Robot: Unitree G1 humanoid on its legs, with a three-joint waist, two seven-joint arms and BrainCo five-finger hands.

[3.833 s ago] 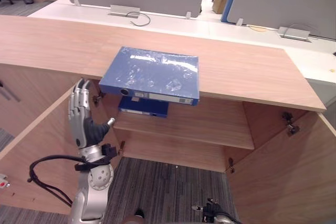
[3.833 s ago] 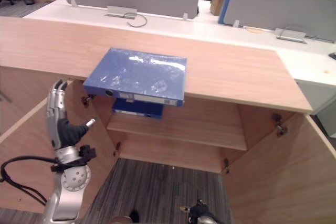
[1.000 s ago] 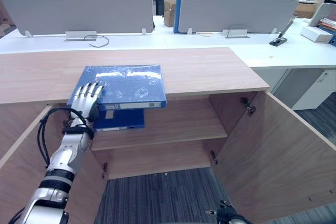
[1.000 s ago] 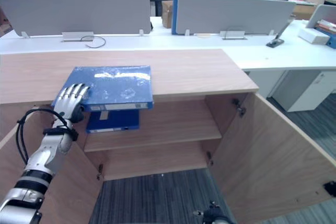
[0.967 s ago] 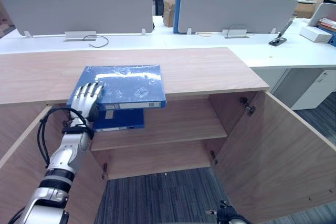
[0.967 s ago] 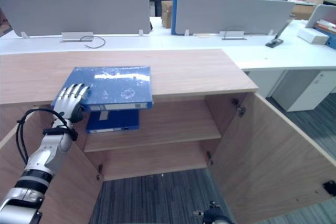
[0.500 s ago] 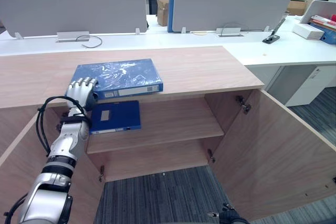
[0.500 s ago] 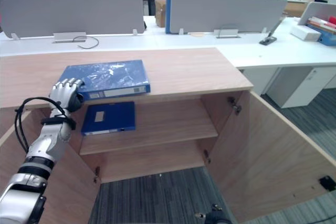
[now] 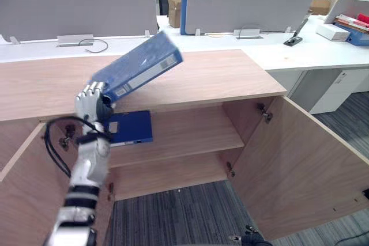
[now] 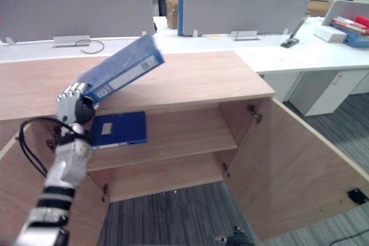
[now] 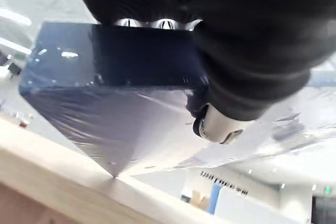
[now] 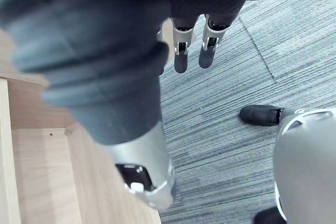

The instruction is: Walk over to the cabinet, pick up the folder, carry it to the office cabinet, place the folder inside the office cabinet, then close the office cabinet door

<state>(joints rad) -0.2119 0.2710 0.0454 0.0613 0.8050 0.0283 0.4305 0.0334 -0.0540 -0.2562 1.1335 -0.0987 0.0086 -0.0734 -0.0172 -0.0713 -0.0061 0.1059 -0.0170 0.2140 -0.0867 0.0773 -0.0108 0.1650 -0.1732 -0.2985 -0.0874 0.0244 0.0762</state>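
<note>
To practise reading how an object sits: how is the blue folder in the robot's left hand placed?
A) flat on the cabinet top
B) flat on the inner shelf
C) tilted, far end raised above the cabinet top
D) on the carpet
C: the folder slants upward from the left hand, whose fingers curl round its lower end, its far end raised well above the cabinet top.

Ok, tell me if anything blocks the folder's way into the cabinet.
Nothing blocks the opening; the doors stand open. The left hand holds the folder tilted above the cabinet top. A second folder lies on the shelf, at its left end; the rest is bare.
</note>
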